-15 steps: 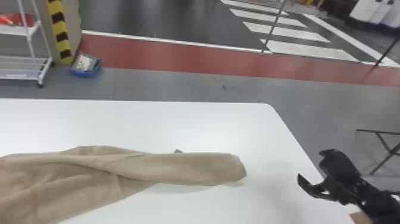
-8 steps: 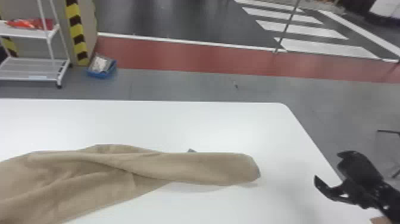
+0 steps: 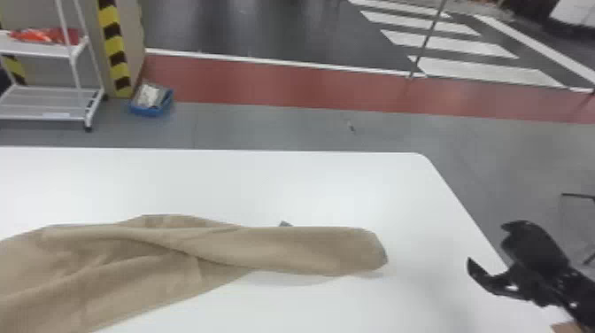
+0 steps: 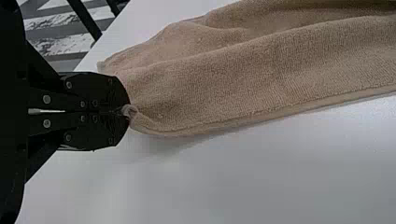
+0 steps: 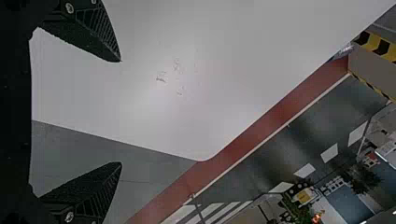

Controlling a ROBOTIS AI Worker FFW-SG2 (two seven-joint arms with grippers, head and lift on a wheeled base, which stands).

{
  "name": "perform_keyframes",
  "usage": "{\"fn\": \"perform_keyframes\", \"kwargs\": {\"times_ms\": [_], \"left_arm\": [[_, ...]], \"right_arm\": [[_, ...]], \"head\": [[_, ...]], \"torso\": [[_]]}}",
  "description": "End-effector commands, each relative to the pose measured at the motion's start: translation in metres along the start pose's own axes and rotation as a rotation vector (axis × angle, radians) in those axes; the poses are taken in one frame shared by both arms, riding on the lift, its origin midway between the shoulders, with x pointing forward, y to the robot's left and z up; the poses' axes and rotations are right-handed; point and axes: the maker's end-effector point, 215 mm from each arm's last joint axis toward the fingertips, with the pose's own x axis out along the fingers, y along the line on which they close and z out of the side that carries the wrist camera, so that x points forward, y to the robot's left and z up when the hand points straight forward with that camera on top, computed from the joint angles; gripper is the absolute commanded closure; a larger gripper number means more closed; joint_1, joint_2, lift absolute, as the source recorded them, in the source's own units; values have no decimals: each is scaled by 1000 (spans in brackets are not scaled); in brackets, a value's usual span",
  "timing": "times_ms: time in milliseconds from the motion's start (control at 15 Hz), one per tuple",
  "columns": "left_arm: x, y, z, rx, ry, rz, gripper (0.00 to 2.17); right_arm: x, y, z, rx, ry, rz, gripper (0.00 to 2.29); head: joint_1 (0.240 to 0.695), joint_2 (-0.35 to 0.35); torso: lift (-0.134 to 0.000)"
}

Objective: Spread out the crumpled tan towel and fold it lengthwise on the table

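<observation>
Tan towel (image 3: 292, 248) rumpled on white table (image 3: 212, 181), left gripper (image 4: 127, 112) pinching its edge, right gripper (image 3: 488, 242) spread at right, small grey tab (image 3: 285, 224) by towel's far side.

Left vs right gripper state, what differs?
Left gripper has its fingers shut on the tan towel; right gripper has its fingers wide apart, holding nothing. Left gripper is at the towel; right gripper is off it, by the table's right edge. Both are black, two-fingered.

head view faces forward, downward; all three share the table (image 3: 248, 186)
</observation>
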Motion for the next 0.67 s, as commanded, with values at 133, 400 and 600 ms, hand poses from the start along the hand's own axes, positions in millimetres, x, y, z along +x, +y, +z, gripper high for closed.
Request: {"fn": "perform_keyframes", "kwargs": {"times_ms": [133,400,600], "left_arm": [[-7,14,-10,-81,-27,-13,1798],[-16,20,-11,-168,-91,-51,1798],[-16,18,-8,-168,-98,-57,1801]], "right_arm": [[5,14,48,-106,-45,50,117],[14,77,91,-237,-69,202,225],[9,116,106,-308,-81,311,286]], "head": [[695,-207],[695,-110],[695,-26]], "torso": [[-124],[-124],[-124]]}}
